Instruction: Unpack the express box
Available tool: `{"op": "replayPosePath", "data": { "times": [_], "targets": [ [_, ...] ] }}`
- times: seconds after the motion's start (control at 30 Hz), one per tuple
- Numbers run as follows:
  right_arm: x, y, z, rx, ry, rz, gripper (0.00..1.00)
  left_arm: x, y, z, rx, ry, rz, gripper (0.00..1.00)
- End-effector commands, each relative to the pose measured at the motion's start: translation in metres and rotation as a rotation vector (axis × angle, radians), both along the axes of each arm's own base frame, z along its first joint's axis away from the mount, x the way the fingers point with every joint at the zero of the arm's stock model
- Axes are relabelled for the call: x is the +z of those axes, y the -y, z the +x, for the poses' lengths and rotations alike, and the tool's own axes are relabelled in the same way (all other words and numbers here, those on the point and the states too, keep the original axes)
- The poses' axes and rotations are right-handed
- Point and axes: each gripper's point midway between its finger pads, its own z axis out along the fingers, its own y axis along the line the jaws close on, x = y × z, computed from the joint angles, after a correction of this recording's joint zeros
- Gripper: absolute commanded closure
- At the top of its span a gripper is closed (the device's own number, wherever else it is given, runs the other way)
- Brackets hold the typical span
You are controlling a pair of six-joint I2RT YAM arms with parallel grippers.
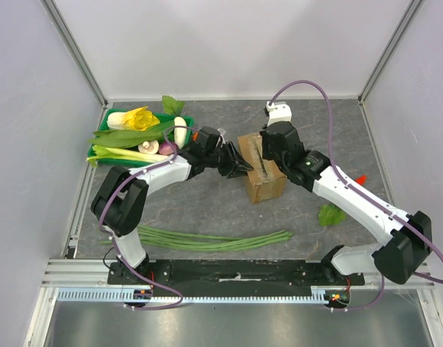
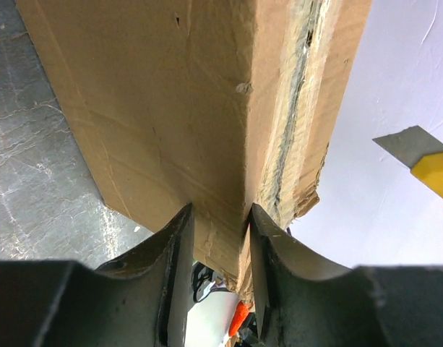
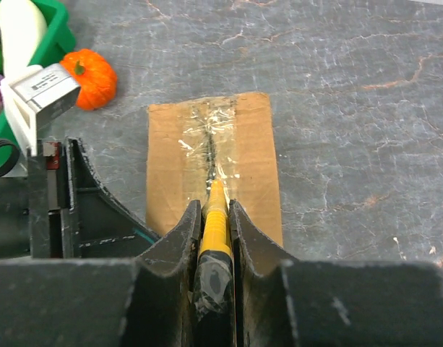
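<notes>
The express box [image 1: 263, 172] is a small brown cardboard box in the middle of the table, with a taped seam on top. My left gripper [image 1: 241, 165] is shut on the box's left corner edge. In the left wrist view the cardboard [image 2: 170, 108] sits between the fingers [image 2: 179, 249]. My right gripper [image 1: 273, 153] is above the box, shut on a yellow utility knife [image 3: 215, 217]. The knife tip is clear of the taped seam of the box [image 3: 170, 166]. The seam looks slit along part of its length. The knife blade also shows in the left wrist view [image 2: 416, 155].
A green tray [image 1: 105, 114] of vegetables stands at the back left. Long green beans [image 1: 214, 240] lie near the front. A green leaf [image 1: 330, 215] and a small orange-red item [image 1: 360, 178] lie to the right. A small orange pumpkin [image 3: 95, 78] sits by the tray.
</notes>
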Motion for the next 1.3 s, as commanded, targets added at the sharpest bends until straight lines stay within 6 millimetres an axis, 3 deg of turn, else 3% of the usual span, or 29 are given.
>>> {"op": "replayPosePath", "data": {
  "times": [0.0, 0.5, 0.83, 1.27],
  "targets": [
    [0.010, -0.006, 0.000, 0.013, 0.042, 0.050, 1.00, 0.009, 0.004, 0.013, 0.052, 0.002, -0.001, 0.66],
    [-0.015, -0.019, 0.023, 0.016, 0.069, 0.007, 1.00, 0.008, 0.006, 0.012, 0.051, -0.017, -0.007, 0.66],
    [-0.028, -0.010, 0.024, -0.015, 0.059, -0.041, 1.00, 0.002, 0.006, 0.010, 0.058, -0.027, 0.004, 0.65],
    [-0.056, -0.015, 0.012, 0.029, -0.014, -0.033, 1.00, 0.002, 0.012, 0.017, 0.073, -0.045, -0.013, 0.65]
  ]
}}
